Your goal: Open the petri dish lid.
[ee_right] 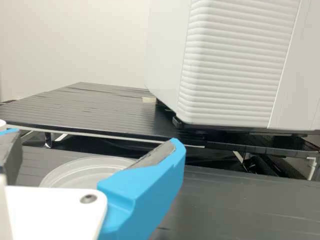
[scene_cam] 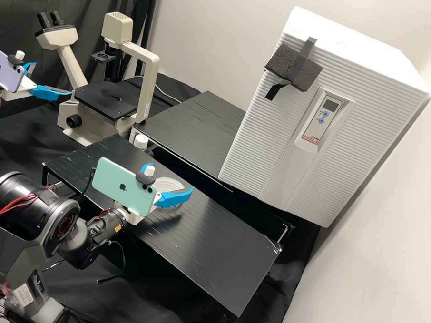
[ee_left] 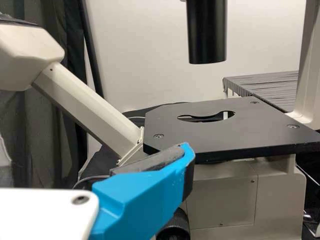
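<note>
Petri dish [scene_cam: 171, 182] on desk [scene_cam: 212, 237], right by wide-open, empty right hand [scene_cam: 169, 177] held low over desk. Left hand [scene_cam: 53, 78] raised near microscope [scene_cam: 106, 99], also open, gripping nothing.

In the high view, we look forward and down on the bench [scene_cam: 221, 242]. From the left wrist, we face the microscope [ee_left: 240, 135] close up; from the right, we look shallowly across the nearby petri dish [ee_right: 85, 172] to the ribbed cabinet [ee_right: 230, 60]. The high view shares all three.

Dark grey arm [scene_cam: 18, 253], red cables [scene_cam: 27, 198], blue fingers [scene_cam: 176, 198]
</note>
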`<action>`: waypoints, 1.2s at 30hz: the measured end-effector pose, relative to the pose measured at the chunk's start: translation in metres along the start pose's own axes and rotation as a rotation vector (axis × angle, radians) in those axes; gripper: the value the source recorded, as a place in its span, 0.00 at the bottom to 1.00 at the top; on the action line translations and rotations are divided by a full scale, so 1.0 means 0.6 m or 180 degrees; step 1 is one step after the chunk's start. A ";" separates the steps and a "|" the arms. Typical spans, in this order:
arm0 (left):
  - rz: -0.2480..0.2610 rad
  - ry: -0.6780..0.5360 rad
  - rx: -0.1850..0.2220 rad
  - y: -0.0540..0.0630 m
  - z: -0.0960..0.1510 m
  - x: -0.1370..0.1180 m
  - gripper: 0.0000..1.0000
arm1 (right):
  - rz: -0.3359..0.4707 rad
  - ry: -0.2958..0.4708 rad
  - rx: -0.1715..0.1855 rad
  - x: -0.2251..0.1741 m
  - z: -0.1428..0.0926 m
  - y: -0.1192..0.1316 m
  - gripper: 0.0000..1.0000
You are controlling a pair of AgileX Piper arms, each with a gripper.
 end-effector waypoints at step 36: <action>0.0000 0.0000 0.0000 0.000 0.000 0.000 1.00 | -0.0114 -0.0151 0.0118 0.006 0.015 -0.014 0.00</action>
